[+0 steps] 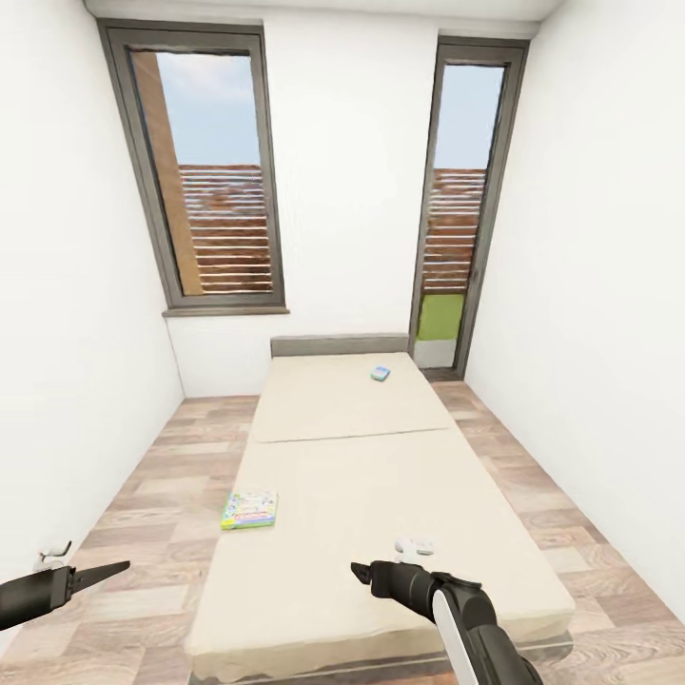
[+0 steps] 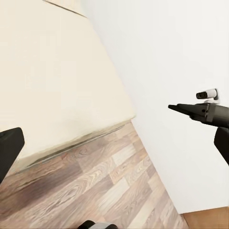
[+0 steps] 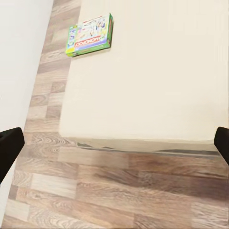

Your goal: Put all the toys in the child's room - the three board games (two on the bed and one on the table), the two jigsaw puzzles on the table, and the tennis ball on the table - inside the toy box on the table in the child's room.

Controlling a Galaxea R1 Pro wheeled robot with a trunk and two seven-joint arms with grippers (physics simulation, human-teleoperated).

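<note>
Toys still lie on the bed [image 1: 381, 495], so this looks like the approach for a first pickup. Lowest in the head frame, the left gripper [image 1: 119, 568] points in from the left edge and the right gripper [image 1: 359, 573] hangs over the mattress's near end; both hold nothing, and their fingers are spread. The green game box [image 1: 249, 509] lies flat at the bed's left edge, left of centre frame. Further up, a small blue box [image 1: 381, 373] sits near the headboard [image 1: 340, 343]. Best to roll closer, take the green box first, and grip it across its narrow side.
</note>
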